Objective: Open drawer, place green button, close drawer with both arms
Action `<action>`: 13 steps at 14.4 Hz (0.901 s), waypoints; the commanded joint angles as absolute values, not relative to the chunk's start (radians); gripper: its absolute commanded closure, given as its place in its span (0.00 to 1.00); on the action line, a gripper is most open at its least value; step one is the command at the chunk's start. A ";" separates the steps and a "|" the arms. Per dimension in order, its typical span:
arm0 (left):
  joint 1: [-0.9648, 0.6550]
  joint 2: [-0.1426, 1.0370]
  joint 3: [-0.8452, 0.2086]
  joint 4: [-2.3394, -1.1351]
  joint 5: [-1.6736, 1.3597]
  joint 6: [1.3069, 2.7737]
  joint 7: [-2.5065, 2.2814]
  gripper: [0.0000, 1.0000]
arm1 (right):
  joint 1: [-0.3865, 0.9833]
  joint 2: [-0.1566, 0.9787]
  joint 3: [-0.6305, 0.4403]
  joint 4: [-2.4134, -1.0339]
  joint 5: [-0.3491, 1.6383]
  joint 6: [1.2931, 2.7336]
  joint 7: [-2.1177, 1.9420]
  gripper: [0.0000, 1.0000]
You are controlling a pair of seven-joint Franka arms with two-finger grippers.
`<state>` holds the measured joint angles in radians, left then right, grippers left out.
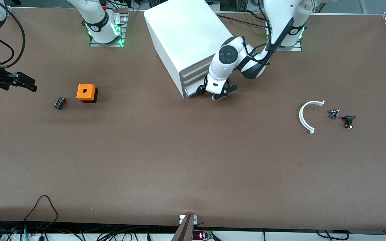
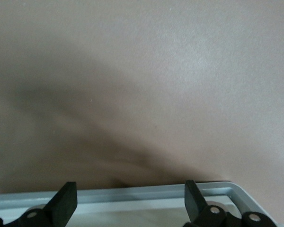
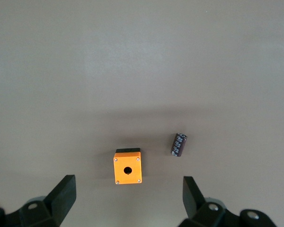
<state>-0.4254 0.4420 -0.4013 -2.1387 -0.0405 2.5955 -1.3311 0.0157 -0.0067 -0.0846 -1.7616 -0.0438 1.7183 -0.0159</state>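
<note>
While the left pincer (image 1: 217, 92) sits spread wide at the front of the drawer (image 1: 193, 91), the lowest of three in the white cabinet (image 1: 186, 40), its fingertips (image 2: 66, 201) sit side by side along the drawer's front lip, not yet closed on it. To open it well, the fingers should close squarely on that lip, then pull straight out along the drawer's own line, which runs at an angle across the table (image 1: 193, 167). The right pincer (image 1: 28, 83) waits released above the orange cube (image 3: 128, 168) and a small dark part (image 3: 179, 144). I cannot pick out the button for certain among the small parts (image 1: 342, 117) toward the left arm's end.
</note>
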 commanded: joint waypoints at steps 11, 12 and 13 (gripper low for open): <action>-0.077 0.137 -0.313 -2.115 0.002 2.383 -0.710 0.00 | 0.015 -0.005 -0.086 -1.749 -0.026 1.710 -0.018 0.00; -0.037 0.085 -0.311 -2.097 0.002 2.306 -0.622 0.00 | 0.015 -0.005 -0.086 -1.749 -0.026 1.710 -0.018 0.00; -0.002 0.040 -0.301 -2.071 0.002 2.211 -0.523 0.00 | 0.015 -0.003 -0.086 -1.749 -0.026 1.710 -0.018 0.00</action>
<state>-0.0483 0.1661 -0.3006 -2.0788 -0.0212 2.3592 -0.6650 0.0158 -0.0067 -0.0846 -1.7616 -0.0438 1.7183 -0.0160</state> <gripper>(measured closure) 0.000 0.000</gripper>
